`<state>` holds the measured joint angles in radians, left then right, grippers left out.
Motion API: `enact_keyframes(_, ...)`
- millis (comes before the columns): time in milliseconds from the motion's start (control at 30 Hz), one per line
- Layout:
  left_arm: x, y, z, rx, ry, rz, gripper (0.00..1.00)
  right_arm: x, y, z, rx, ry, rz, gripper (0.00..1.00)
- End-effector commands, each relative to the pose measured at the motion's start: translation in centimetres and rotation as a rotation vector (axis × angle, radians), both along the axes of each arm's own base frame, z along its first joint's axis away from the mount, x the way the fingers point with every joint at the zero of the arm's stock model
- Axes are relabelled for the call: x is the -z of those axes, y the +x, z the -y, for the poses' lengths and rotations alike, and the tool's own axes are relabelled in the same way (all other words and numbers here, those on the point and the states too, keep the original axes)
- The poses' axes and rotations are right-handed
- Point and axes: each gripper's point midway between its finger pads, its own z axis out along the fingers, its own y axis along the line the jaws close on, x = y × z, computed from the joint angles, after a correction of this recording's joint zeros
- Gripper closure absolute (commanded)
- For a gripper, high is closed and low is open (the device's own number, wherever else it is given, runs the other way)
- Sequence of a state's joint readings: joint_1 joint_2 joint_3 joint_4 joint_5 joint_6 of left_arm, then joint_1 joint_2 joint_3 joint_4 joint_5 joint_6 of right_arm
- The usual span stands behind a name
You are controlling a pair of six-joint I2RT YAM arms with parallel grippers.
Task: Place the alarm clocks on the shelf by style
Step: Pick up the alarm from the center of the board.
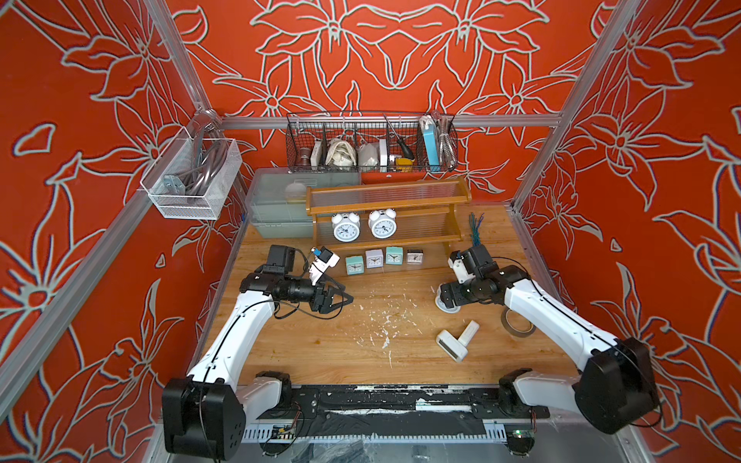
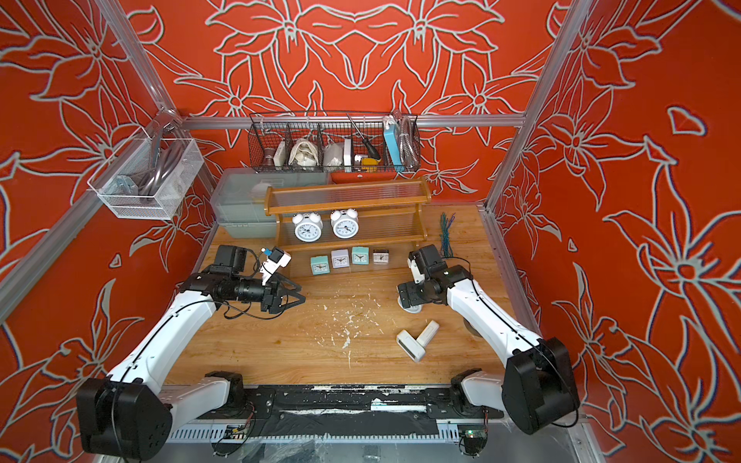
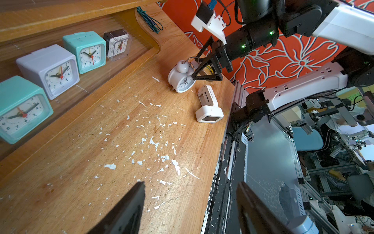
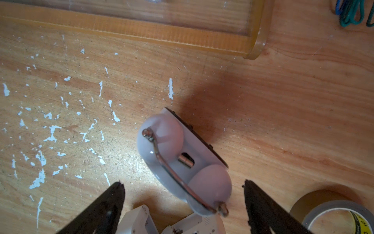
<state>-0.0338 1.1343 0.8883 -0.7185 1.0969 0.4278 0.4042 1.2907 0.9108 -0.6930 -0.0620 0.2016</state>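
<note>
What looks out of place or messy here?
White flecks, like chipped paint, scar the wooden tabletop. Two white digital clocks lie crooked against each other, and one twin-bell clock stands on the tabletop, off the shelf.

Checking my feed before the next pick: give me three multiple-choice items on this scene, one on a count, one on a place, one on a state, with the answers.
1. How many square clocks stand on the bottom tier of the shelf?
A two
B three
C four

2. Where is the third round clock?
A on the shelf's top tier
B on the table, under the right gripper
C on the shelf's middle tier

3. How is the left gripper?
A open, empty
B shut on nothing
C shut on a square clock

Answers:
1 C: both top views show four in a row.
2 B: the right wrist view looks down on its bells, with the jaws spread.
3 A: the left wrist view shows its jaws apart over bare wood.
</note>
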Motion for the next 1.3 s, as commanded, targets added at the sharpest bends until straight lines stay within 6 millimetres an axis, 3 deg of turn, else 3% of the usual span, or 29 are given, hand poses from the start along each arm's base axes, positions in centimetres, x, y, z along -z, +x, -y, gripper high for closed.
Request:
enact_keyframes(0,-0.1,-0.5,0.1,0.014,-0.014,-0.004,0.28,1.2,0.4,0.7,0.016,-0.044,-0.007,0.04)
enact_keyframes(233,0.0,-0.5,0.0,0.014,-0.015,-0.006,0.28,2.2,0.1,-1.1,-0.047,0.035,-0.031,0.06)
enact_keyframes(767,0.1,-0.4,0.1,0.014,-0.013,-0.010,0.28,3.5,-0.9,-3.5,-0.155,0.060,-0.087,0.27)
enact_keyframes(1033,0.1,-0.4,0.0,0.013,-0.013,-0.013,0.27,2.5,-0.7,-4.2,-0.190,0.079,-0.053,0.44)
enact_keyframes(1267,0.0,-0.4,0.0,0.011,-0.014,-0.011,0.27,0.7,-0.9,-5.1,-0.212,0.140,-0.020,0.53)
